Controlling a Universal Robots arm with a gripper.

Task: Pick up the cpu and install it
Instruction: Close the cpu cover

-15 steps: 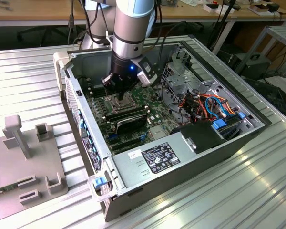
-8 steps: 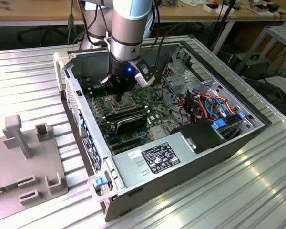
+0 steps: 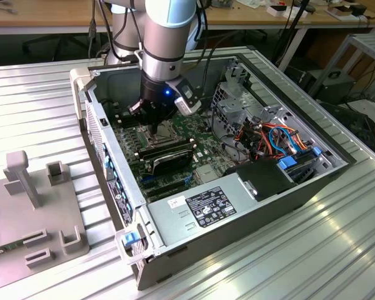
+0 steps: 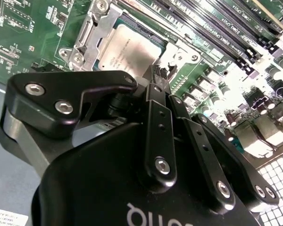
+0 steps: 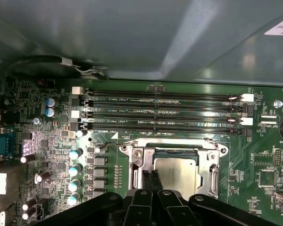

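The cpu (image 4: 127,49) lies flat inside the metal-framed socket (image 4: 92,28) of the green board, grey face up; in the first wrist view the cpu (image 5: 179,172) sits in the same frame. In both wrist views my gripper (image 5: 151,178) hangs low over the socket's edge beside the chip, its two fingers (image 4: 156,94) pressed together with nothing between them. In the exterior view my gripper (image 3: 154,129) reaches down into the open computer case (image 3: 112,150) and covers part of the socket.
Long black memory slots (image 5: 165,113) run beside the socket. Capacitors (image 5: 75,169) stand near it. A power supply (image 3: 206,206), coloured cables (image 3: 269,137) and a drive cage (image 3: 237,100) crowd the case. A grey fixture (image 3: 31,206) sits on the ribbed table at the exterior view's left.
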